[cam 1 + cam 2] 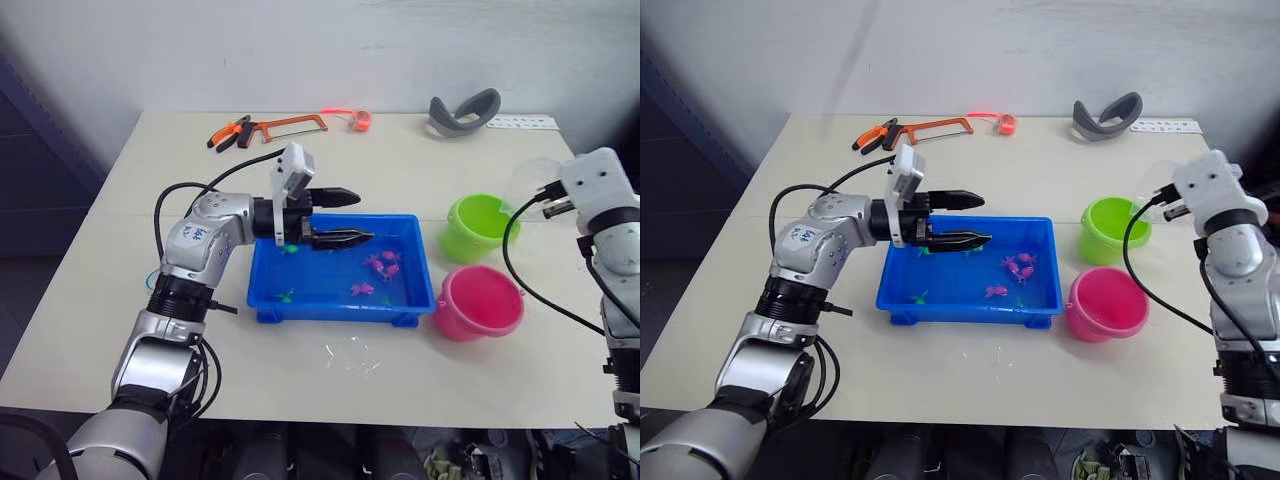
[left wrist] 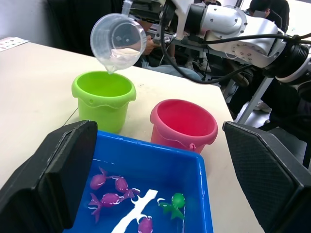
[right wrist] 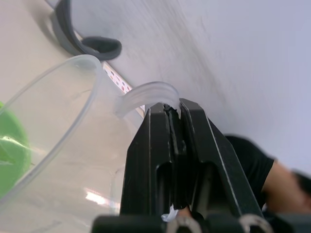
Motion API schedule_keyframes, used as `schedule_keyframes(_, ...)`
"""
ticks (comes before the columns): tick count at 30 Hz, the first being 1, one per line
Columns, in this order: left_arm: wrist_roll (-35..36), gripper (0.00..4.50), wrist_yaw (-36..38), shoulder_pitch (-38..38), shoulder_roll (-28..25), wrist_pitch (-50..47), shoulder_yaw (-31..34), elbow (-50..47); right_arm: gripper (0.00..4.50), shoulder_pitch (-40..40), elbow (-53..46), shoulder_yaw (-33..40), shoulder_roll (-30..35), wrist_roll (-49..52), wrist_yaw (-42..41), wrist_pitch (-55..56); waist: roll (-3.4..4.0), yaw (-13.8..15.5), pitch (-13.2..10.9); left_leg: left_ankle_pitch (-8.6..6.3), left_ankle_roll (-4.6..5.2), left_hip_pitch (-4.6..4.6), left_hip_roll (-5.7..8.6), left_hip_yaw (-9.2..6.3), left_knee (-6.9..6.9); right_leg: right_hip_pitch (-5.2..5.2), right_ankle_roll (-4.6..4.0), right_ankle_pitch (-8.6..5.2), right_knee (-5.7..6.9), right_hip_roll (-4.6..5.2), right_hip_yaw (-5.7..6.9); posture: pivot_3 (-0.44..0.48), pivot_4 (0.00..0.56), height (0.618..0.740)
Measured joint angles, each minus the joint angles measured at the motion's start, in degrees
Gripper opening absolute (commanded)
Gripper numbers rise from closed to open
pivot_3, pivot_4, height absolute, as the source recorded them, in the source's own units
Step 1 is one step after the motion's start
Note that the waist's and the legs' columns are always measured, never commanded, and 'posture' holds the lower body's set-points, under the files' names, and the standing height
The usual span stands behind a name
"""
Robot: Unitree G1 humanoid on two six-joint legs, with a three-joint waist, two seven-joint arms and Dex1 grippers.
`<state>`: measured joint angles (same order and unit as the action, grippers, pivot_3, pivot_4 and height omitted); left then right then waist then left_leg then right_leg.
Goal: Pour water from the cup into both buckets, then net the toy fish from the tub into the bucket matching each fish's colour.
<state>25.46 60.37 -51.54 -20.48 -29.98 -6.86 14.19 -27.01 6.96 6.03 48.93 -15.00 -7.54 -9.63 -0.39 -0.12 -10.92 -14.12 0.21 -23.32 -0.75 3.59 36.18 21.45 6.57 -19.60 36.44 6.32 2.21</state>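
My right gripper (image 3: 175,109) is shut on the handle of the clear cup (image 2: 119,41). The cup is tipped over the lime green bucket (image 1: 478,225), with water lying near its lip. The pink bucket (image 1: 478,300) stands just in front of the green one, to the right of the blue tub (image 1: 345,308). Several pink toy fish (image 1: 383,263) and a few green ones (image 1: 286,296) lie in the tub's water. Over the tub's left half my left gripper (image 1: 362,217) hovers open, with nothing between its fingers.
Along the table's far edge lie pliers (image 1: 228,132), a hacksaw (image 1: 290,125), a small orange object (image 1: 360,120), a grey curved band (image 1: 463,110) and a white strip (image 1: 520,122). Something clear glints on the table (image 1: 350,355) in front of the tub.
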Motion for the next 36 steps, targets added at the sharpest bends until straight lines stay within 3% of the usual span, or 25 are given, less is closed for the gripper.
schedule_keyframes(13,-0.1,4.5,-0.3,0.0,0.1,0.1,0.1,0.1,0.08,-5.3,6.5,-11.0,6.4,-17.3,1.0,15.6,-0.02,0.0,0.0,0.01,-0.02,0.01,-0.02,0.09,0.03,0.05,0.0,0.0,0.03,-0.01,-0.1,0.0,0.15,0.74)
schedule_keyframes(23,-0.1,4.5,-0.3,0.0,0.0,0.1,0.2,0.1,0.08,-5.9,7.0,-12.3,7.1,-22.8,2.1,19.6,-0.02,0.0,0.0,0.02,-0.03,0.01,-0.02,0.13,0.05,0.05,0.0,0.0,0.06,-0.02,-0.1,0.0,0.15,0.74)
schedule_keyframes(29,0.0,4.5,0.5,0.0,-0.1,0.0,0.2,-0.4,0.08,-4.0,5.1,0.3,-1.7,-7.7,-0.7,10.3,-0.07,0.0,0.0,0.02,-0.04,0.0,-0.06,0.12,0.09,0.01,0.0,0.0,0.09,-0.05,-0.08,0.0,0.15,0.74)
schedule_keyframes(36,2.6,4.5,5.5,0.3,-0.7,-2.9,0.0,-5.7,0.08,-0.8,-10.3,19.5,-15.6,15.7,-2.9,-13.3,-0.07,0.1,0.0,0.02,-0.03,0.0,-0.07,0.01,0.1,0.0,0.0,0.0,0.43,-0.04,-0.09,0.0,0.15,0.74)
